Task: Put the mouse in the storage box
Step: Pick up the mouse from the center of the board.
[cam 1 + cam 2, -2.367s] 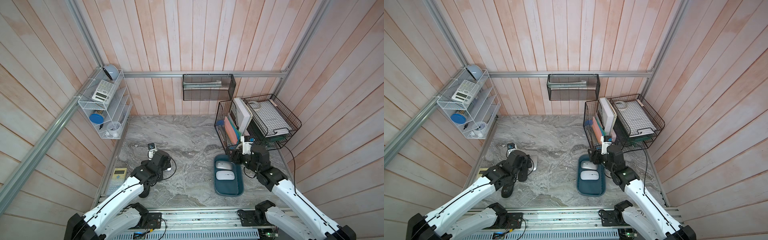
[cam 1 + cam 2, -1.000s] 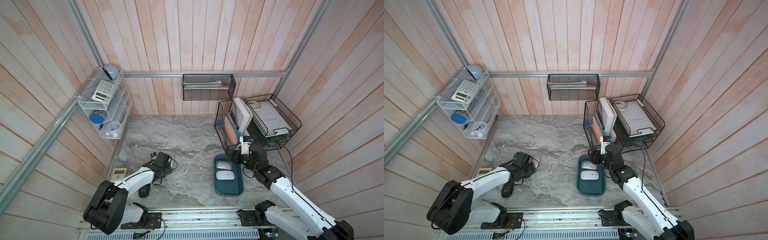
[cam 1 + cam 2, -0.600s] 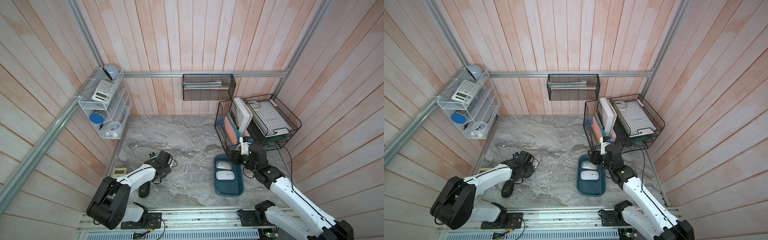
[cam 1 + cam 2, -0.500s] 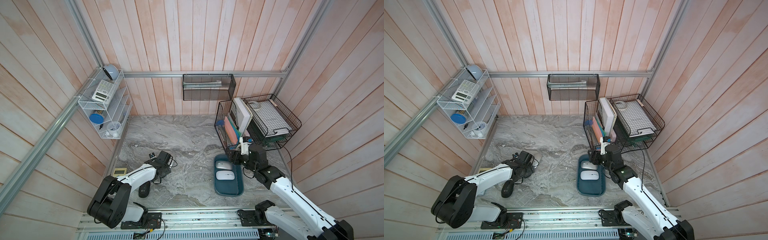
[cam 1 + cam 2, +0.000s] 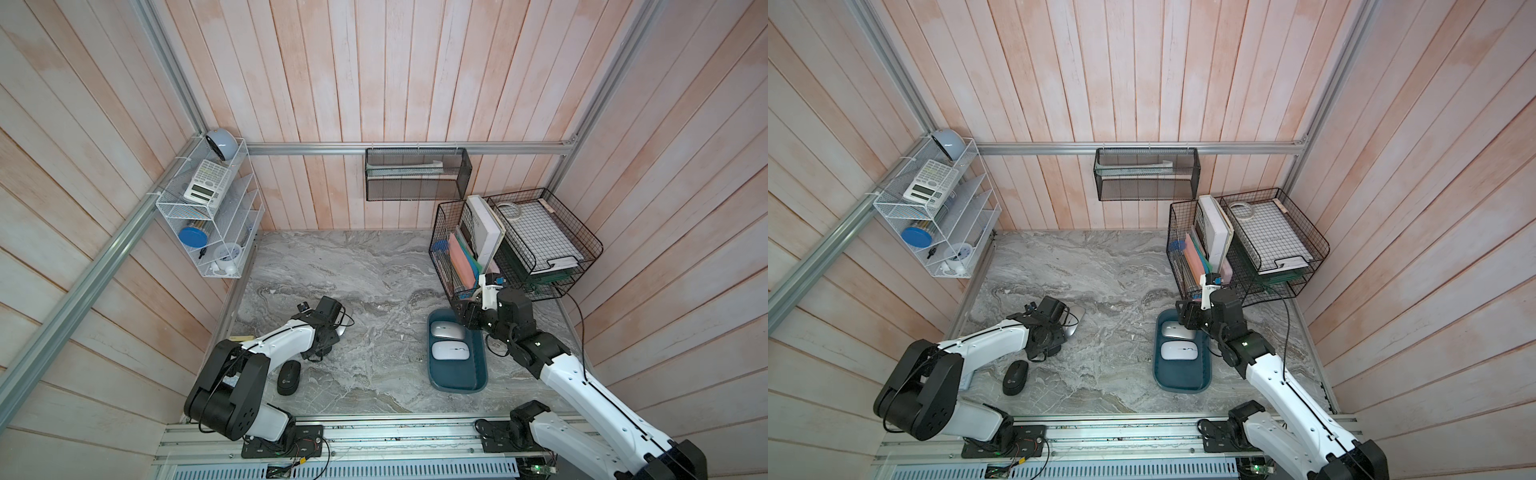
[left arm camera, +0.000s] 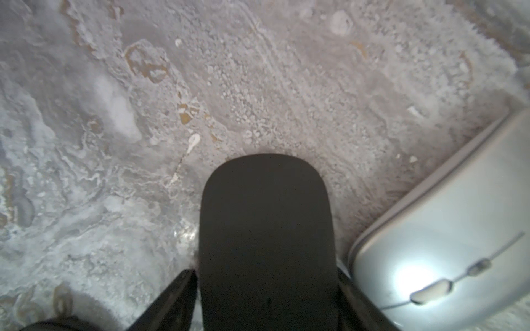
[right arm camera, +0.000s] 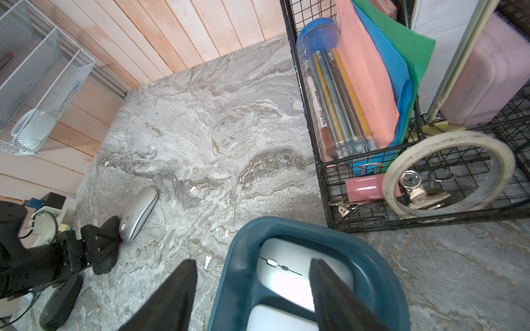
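Two mice (image 5: 446, 330) fill storage box (image 5: 457, 380); left gripper (image 6: 265, 286) seemingly pinches dark mouse (image 6: 265, 215).

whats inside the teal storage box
Two white mice: far mouse, near mouse. The storage box is bare at its near end. The right gripper covers its far corner from above.

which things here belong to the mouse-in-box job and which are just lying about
job: flat black mouse between the left fingers; flat silver mouse; rounded black mouse; shallow teal plastic storage box

lying about: black wire-mesh baskets; white wire rack; white calculator
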